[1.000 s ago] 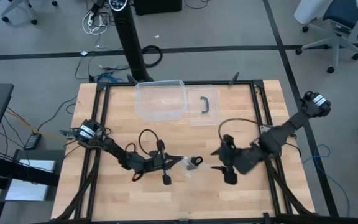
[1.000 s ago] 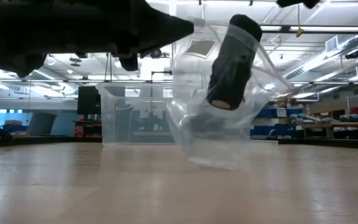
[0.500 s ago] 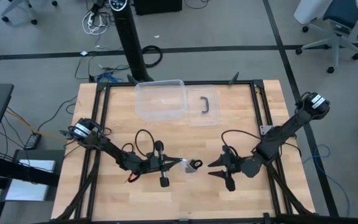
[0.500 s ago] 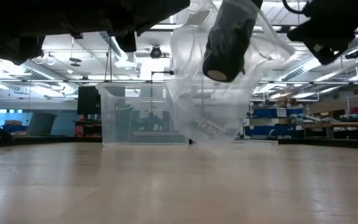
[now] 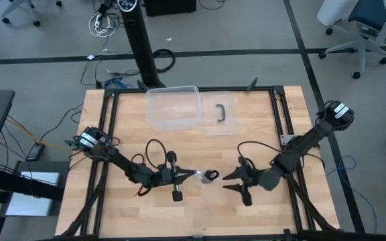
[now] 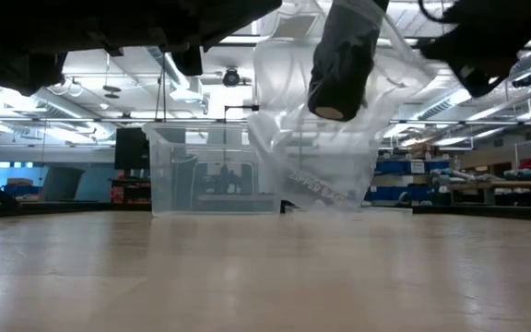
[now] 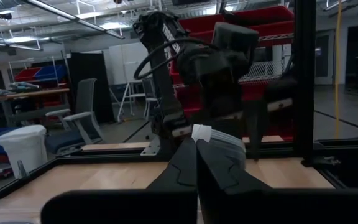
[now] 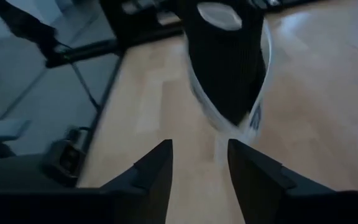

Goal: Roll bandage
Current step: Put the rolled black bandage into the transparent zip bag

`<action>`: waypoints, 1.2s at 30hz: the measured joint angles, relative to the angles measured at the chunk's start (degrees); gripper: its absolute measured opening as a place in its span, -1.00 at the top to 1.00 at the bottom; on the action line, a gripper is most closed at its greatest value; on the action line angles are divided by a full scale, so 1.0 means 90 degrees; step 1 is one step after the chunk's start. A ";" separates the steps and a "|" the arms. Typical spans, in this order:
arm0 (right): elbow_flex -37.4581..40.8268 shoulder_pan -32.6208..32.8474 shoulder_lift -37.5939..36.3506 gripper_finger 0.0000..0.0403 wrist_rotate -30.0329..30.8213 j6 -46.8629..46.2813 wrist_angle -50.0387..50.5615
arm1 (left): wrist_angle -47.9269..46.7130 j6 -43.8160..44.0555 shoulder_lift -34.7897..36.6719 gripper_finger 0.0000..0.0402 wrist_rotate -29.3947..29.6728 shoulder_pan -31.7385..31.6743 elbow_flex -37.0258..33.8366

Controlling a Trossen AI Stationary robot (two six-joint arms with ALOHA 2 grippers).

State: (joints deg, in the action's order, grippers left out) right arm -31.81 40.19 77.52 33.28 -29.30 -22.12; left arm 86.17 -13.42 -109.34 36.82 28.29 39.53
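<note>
One roll: the bandage (image 6: 343, 57), a black cylinder, sits inside the clear plastic bag (image 6: 313, 157), hanging clear of the table (image 5: 267, 134).
Left gripper (image 5: 191, 175): fingers pressed together, pinching the bag's edge.
Right gripper (image 5: 227, 182): fingers spread, just beside the bag, holding nothing.
Handling: likely light, soft, squashy; the film looks slippery.
Grip: I'd take the roll across its middle.

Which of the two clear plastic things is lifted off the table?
The clear plastic bag with the black bandage roll inside; the left gripper holds it up, while the clear plastic box rests on the table.
</note>
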 joint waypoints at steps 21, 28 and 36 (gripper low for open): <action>-0.0005 -0.0231 0.0066 0.20 0.0050 0.0049 0.0251 | 0.0010 -0.0064 0.0013 1.00 0.0004 0.0027 0.0007; -0.0005 -0.0331 0.0299 0.41 -0.0144 0.0222 -0.0016 | 0.0005 -0.0152 0.0169 1.00 0.0019 0.0036 0.0010; -0.0174 -0.0312 0.0193 0.96 -0.0014 0.0804 -0.0029 | -0.0015 -0.0149 0.0253 1.00 0.0019 0.0036 0.0010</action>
State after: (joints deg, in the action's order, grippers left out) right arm -33.38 37.39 79.26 33.16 -22.06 -22.38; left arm 86.04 -14.76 -107.07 36.99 28.62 39.62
